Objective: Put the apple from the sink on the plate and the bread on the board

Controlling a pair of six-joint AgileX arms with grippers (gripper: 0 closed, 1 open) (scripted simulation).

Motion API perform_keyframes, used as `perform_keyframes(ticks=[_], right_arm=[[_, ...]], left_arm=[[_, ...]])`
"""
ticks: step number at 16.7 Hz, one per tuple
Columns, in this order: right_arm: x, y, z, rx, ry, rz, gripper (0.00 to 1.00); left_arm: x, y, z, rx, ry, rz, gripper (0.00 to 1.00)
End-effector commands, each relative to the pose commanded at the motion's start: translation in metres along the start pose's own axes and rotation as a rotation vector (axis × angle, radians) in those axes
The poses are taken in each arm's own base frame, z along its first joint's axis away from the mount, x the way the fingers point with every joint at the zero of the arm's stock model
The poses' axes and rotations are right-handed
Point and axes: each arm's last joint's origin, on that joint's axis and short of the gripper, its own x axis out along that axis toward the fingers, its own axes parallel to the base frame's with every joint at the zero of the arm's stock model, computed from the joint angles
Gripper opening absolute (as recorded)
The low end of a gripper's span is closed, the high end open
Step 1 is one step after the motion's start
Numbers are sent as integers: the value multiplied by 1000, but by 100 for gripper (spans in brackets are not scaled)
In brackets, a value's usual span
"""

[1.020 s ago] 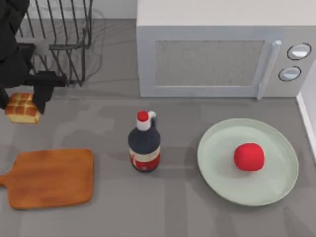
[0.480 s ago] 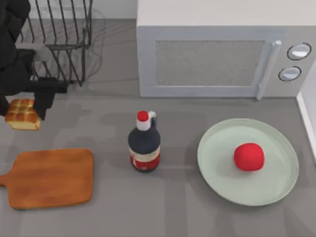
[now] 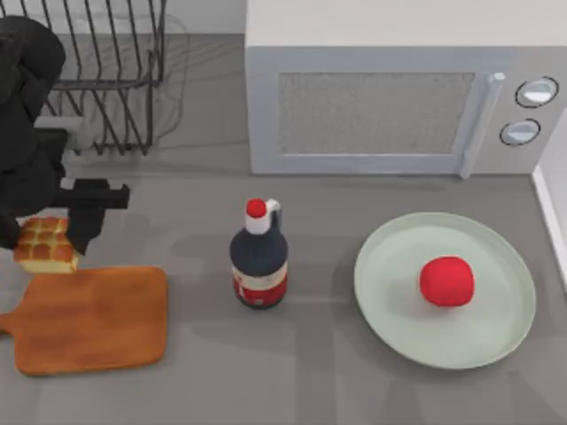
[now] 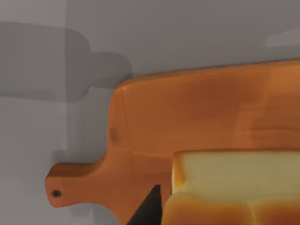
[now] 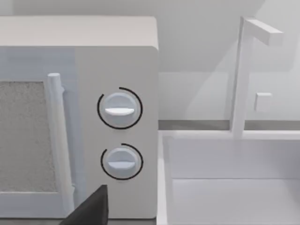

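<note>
**Bread held above the board's edge**

The board [image 3: 93, 319] lies at the table's left. The left gripper [image 3: 49, 232] is clamped on the bread [image 3: 46, 246] over its far edge. Soft, light loaf, I'd guess; side grip, gentle squeeze.

Left gripper [image 3: 46, 246] clamped, arm at table's left

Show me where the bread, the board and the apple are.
bread [image 3: 42, 244], top view, glossy bumpy top.
board [image 3: 97, 320], top view, bare middle of the wood.
apple [image 3: 446, 281], top view, middle of the fruit.
</note>
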Motion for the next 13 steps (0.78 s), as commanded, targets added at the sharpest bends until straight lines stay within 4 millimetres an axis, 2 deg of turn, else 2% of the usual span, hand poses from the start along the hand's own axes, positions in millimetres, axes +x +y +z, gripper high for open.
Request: perform_keyframes(ticks=[5, 13], right_arm=[[0, 0, 0, 0, 0, 0, 100], [0, 0, 0, 0, 0, 0, 100]], left_arm=[[11, -5, -28, -15, 10, 2, 0], [15, -5, -29, -14, 14, 3, 0]])
